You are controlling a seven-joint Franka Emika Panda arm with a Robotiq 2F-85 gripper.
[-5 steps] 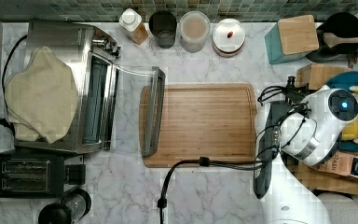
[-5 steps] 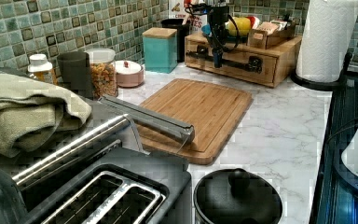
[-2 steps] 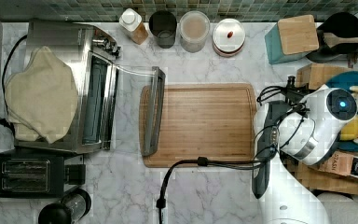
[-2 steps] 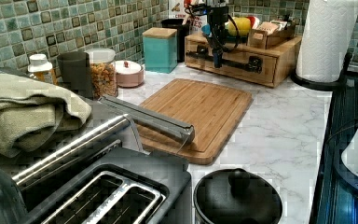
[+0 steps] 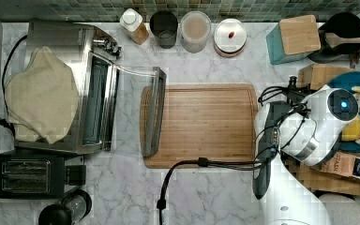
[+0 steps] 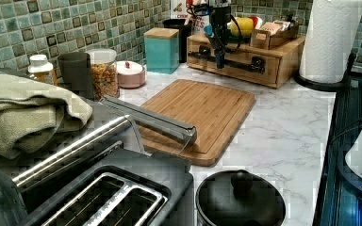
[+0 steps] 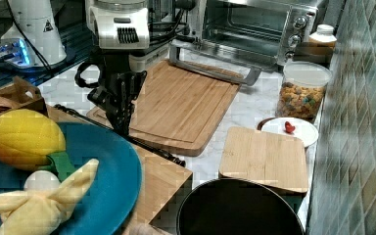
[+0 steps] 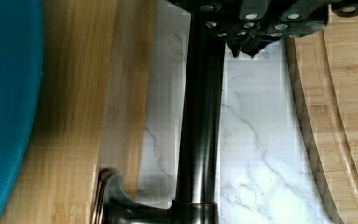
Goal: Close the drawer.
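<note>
The wooden drawer (image 6: 269,70) sits in its stand, its front close to flush as far as I can tell. Its long dark handle bar (image 8: 200,135) runs along the front (image 8: 121,116) and lies over the marble in the top view (image 5: 261,180). My gripper (image 8: 244,49) points down at the bar (image 6: 245,63), fingertips close together right beside it on the cutting board side. The gripper (image 7: 122,122) hangs just in front of the stand (image 7: 161,181) and looks shut with nothing in it. In the left view the gripper (image 6: 219,60) stands against the drawer front.
A bamboo cutting board (image 5: 201,124) lies beside the drawer. The toaster oven (image 5: 93,108) has its glass door (image 5: 152,117) down over the board's far end. A black cable (image 5: 215,163) crosses the counter. A blue plate (image 7: 112,181) with toys tops the stand. A paper towel roll (image 6: 332,37) stands nearby.
</note>
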